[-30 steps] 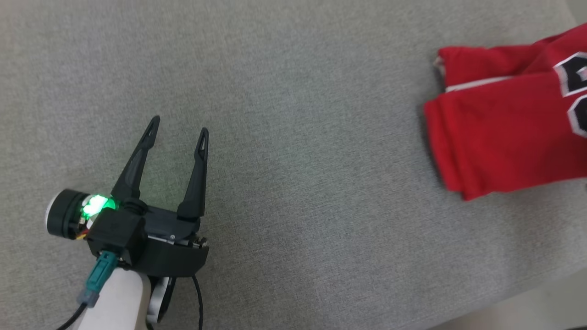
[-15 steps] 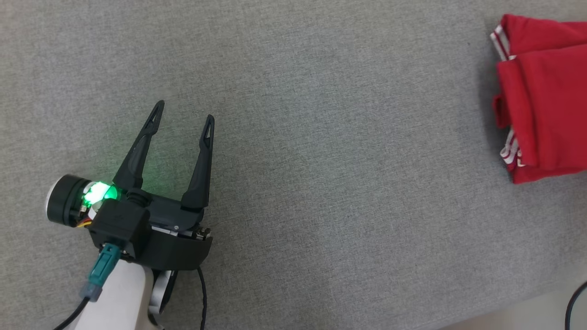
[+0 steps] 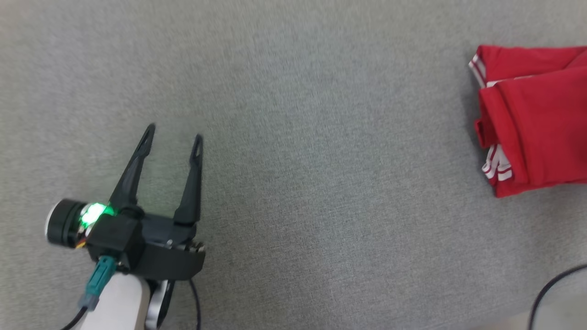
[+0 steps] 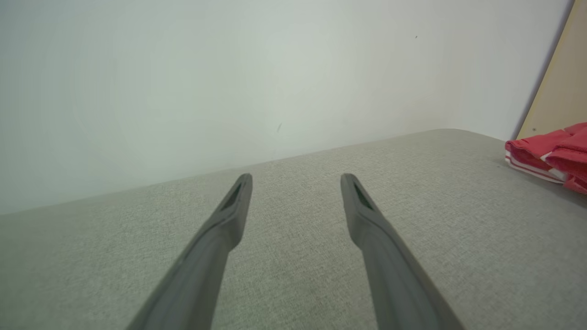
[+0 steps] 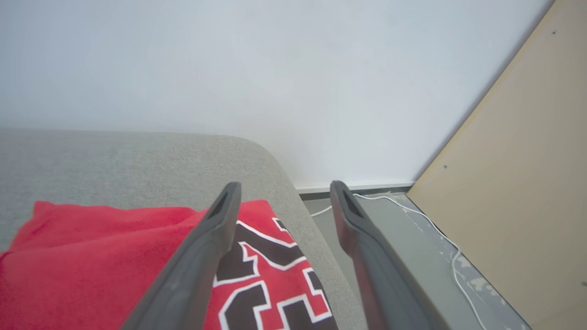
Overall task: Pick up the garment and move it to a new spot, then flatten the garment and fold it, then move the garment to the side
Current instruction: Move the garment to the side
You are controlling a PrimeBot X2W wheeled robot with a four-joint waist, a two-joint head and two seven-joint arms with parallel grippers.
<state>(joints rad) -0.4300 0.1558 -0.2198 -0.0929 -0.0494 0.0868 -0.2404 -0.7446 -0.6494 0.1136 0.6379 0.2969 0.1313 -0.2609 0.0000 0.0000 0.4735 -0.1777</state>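
The garment [image 3: 532, 137], a red jersey with white stripes, lies folded at the right edge of the grey cushioned surface [image 3: 321, 183]. It also shows at the far right of the left wrist view as the garment [image 4: 550, 153]. My left gripper [image 3: 173, 132] stands open at the lower left, far from it, with nothing between its fingers [image 4: 229, 215]. In the right wrist view my right gripper [image 5: 284, 190] is open above the garment [image 5: 91, 256], whose black and white lettering [image 5: 261, 284] faces up near the surface's edge. Nothing is held.
A white wall [image 5: 229, 68] rises behind the surface. To the right, a tan board [image 5: 518, 160] leans over a grey floor with a white cable [image 5: 435, 229]. A dark cable [image 3: 550, 288] loops at the lower right of the head view.
My right gripper has opened. The garment lay folded farther left earlier; now it lies nearer the right edge. The head camera has shifted, so the whole scene has slid.
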